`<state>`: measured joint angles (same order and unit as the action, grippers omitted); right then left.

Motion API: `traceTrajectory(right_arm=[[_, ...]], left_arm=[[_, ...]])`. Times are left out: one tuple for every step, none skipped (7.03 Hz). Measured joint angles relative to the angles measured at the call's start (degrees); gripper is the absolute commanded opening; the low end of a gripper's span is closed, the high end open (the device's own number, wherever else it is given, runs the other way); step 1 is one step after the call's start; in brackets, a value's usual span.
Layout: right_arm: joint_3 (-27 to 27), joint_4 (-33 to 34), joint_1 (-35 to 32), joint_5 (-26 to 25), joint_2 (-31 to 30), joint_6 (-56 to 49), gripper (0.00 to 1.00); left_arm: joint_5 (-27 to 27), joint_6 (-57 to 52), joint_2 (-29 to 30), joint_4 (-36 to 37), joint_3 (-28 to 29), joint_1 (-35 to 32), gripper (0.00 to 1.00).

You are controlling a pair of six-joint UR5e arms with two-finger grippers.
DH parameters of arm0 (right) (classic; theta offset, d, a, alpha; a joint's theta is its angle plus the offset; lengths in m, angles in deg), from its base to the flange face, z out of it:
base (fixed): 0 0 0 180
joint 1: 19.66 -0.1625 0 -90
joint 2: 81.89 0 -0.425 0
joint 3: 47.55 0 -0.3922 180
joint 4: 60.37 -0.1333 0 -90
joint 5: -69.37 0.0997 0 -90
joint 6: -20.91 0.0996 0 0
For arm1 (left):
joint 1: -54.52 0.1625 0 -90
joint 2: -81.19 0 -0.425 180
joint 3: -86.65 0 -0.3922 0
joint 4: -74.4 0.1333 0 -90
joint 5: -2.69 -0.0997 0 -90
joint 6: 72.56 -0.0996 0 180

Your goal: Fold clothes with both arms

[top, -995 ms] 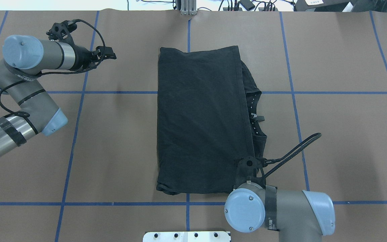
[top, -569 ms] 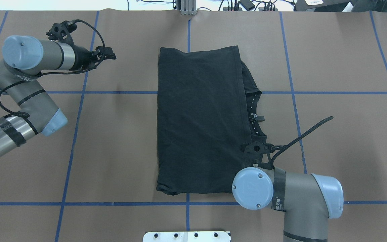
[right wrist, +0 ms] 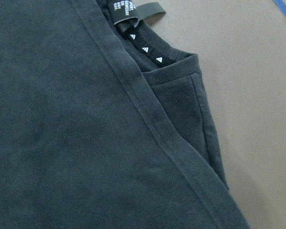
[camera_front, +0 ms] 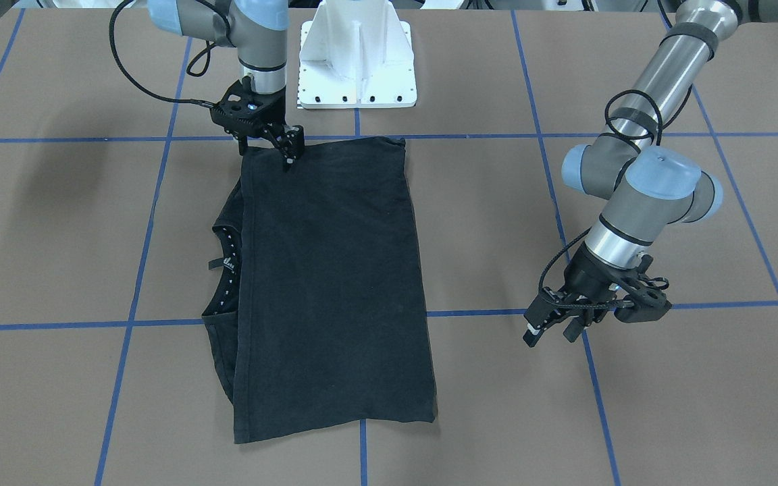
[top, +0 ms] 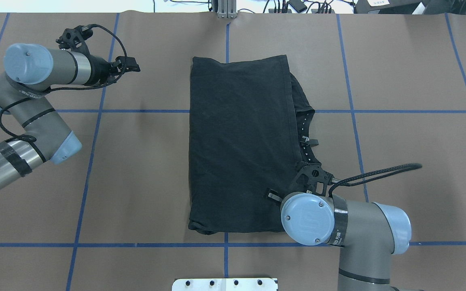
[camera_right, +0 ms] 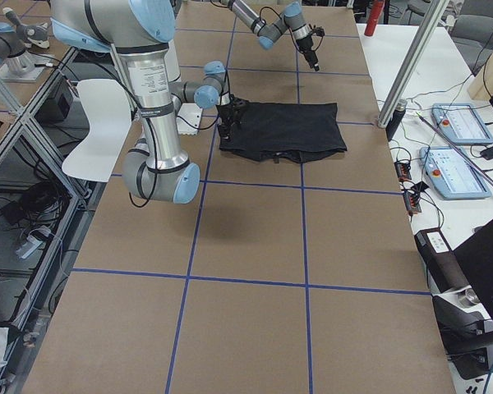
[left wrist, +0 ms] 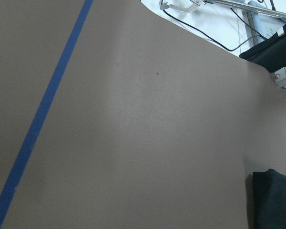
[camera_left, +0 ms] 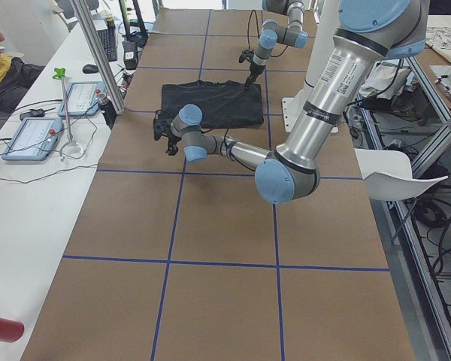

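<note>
The folded T-shirt (top: pixel 241 145) lies mid-desk (top: pixel 419 81), long axis pointing away from the robot. The right pincer (camera_front: pixel 268 154) — spread, empty — hovers at its near corner; the left pincer (camera_front: pixel 551 332), also spread and empty, hangs well apart.

One camera looks down on the table (top: pixel 419 72) from one long side, another faces it from the opposite side, two look along it from either end; both wrist cameras sit close. All exterior views share the T-shirt (top: pixel 241 141)

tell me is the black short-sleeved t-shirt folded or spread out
Folded: the black short-sleeved T-shirt lies as a narrow rectangle, its hemmed edge laid across the collar.
</note>
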<state>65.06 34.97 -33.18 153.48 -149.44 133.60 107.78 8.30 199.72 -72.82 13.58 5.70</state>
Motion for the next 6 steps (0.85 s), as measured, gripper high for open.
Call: traceTrajectory(right_arm=[[-1.03, -2.84, -0.34, -0.33, -0.24, 7.26, 0.86], [-1.38, -4.08, -0.64, -0.50, -0.70, 12.25, 0.85], [-1.42, -4.57, -0.98, -0.57, -1.33, 15.38, 0.85], [-1.42, -4.71, -1.28, -0.60, -2.10, 16.68, 0.82], [-1.43, -4.73, -1.40, -0.60, -2.77, 17.36, 0.82], [-1.51, -4.75, -1.40, -0.60, -3.17, 18.06, 0.82]], left_arm=[[-0.04, 0.00, 0.01, 0.00, 0.02, 0.02, 0.97], [-0.08, -0.01, -0.02, 0.00, 0.03, 0.03, 0.97], [-0.14, -0.03, -0.02, 0.00, 0.02, 0.03, 0.97], [-0.40, -0.02, 0.00, 0.02, -0.01, 0.04, 0.97], [-0.81, 0.22, 0.05, 0.06, -0.04, 0.07, 0.97], [-1.05, 0.62, 0.12, 0.08, -0.08, 0.08, 0.97]])
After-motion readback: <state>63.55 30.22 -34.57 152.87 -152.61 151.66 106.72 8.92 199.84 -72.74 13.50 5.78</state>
